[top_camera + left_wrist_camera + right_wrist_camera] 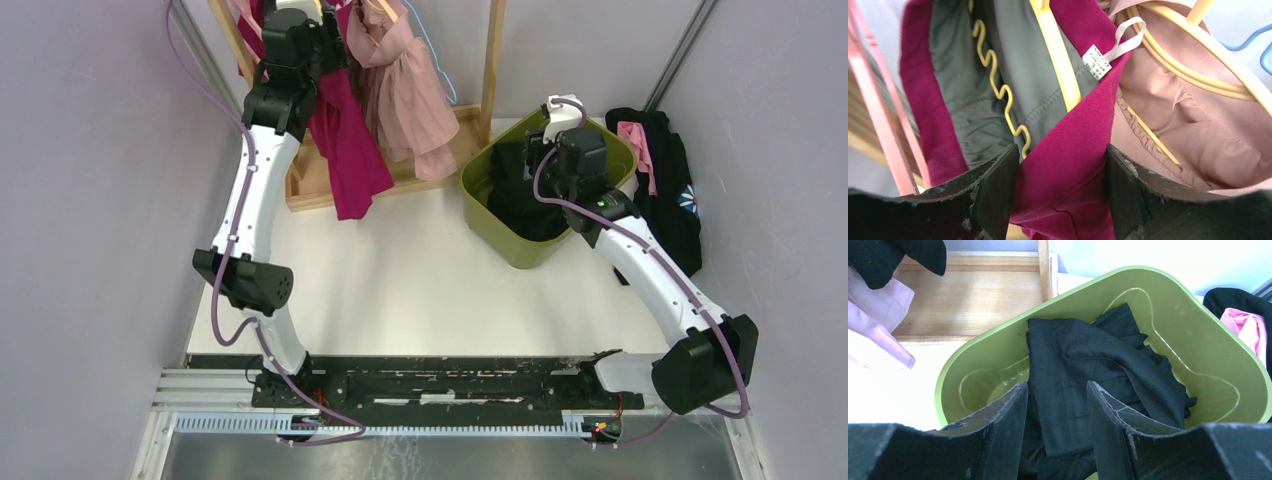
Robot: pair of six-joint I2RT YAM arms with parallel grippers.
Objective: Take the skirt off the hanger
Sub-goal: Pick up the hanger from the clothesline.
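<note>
The magenta skirt (pixel 345 150) hangs on a yellow hanger (pixel 1058 55) on the wooden rack at the back left. In the left wrist view its waistband (pixel 1068 165), with a white size tag, runs between my fingers. My left gripper (pixel 318 45) is raised at the skirt's top; its jaws (pixel 1063 160) stand open on either side of the fabric. My right gripper (pixel 532 165) is open and empty above the green bin (pixel 520 250). In the right wrist view its fingers (pixel 1055 390) hover over a black garment (pixel 1088 355) lying in the bin (pixel 1198 305).
A pink dress (pixel 405 90) hangs right of the skirt on another yellow hanger, and it also shows in the left wrist view (pixel 1198 145). The rack's post (pixel 490 60) and wooden base (pixel 320 190) stand behind. A pile of black and pink clothes (pixel 670 190) lies right of the bin.
</note>
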